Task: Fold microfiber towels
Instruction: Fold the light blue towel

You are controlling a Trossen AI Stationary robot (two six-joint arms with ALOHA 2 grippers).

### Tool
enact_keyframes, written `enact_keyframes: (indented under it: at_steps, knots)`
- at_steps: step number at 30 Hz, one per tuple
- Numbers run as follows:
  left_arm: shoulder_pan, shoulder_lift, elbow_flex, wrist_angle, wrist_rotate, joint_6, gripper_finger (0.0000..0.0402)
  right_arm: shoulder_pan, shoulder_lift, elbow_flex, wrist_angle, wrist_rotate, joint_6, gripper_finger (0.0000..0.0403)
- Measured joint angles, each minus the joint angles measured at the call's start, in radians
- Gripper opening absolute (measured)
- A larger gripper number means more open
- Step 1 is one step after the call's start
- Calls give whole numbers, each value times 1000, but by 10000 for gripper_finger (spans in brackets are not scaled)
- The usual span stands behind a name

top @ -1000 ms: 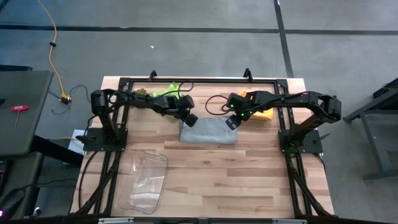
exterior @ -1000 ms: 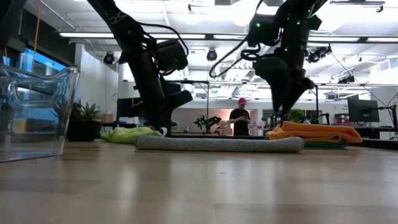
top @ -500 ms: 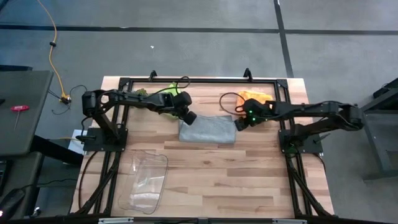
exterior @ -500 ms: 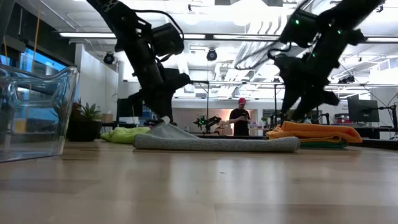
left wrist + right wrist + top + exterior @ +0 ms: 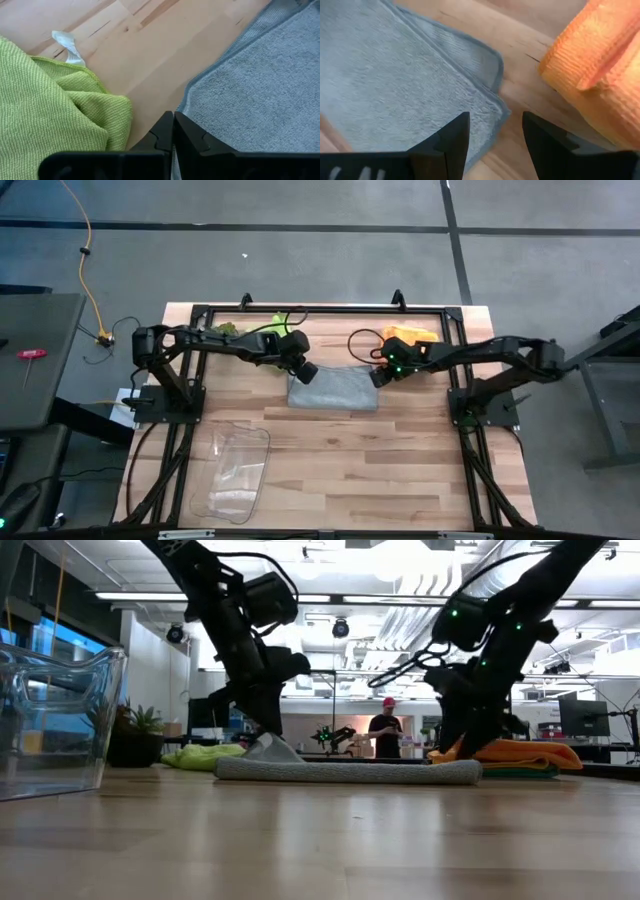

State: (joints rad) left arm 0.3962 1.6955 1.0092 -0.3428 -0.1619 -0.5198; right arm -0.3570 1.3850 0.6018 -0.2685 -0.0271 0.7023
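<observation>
Tabletop [image 5: 330, 450]: it is filling the centre of the high view, carrying all the cloths along its upper half.
Clear bin [image 5: 232, 472]: it is sitting empty at lower left of the high view, well apart from the work.
Grey towel [image 5: 334, 389]: it is lying flat at centre, already doubled into a rectangle, with both arms working at its upper corners.
Orange towel [image 5: 412, 338]: it is resting upper right of centre, near the grey towel's right corner.
Lime green towel [image 5: 45, 100]: it is lying bunched in the lower left of the left wrist view, just beside the grey edge.
Left claw [image 5: 172, 131]: it is pressed together, pinching the grey towel's upper left corner and lifting it into a small peak.
Right claw [image 5: 495, 131]: it is spread, hovering low over the grey towel's upper right corner, gripping nothing.
Risk: the left side is rising alone, so the fold is likely skewing; the spread claw may also be closing on the orange towel, since that is lying so near.
</observation>
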Motion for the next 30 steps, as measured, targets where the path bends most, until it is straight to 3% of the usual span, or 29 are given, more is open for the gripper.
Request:
enact_keyframes:
  at_steps: [9, 20, 30]
  knots:
    - [0, 0, 0, 0, 0, -2, 0, -9, 58, 0, 20, -55, -32, 166]
    - [-1, 0, 0, -1, 4, -3, 0, -10, 55, 0, 21, -23, -20, 102]
    - [-1, 0, 0, -1, 4, -3, 0, -10, 69, -1, 52, -11, 15, 94]
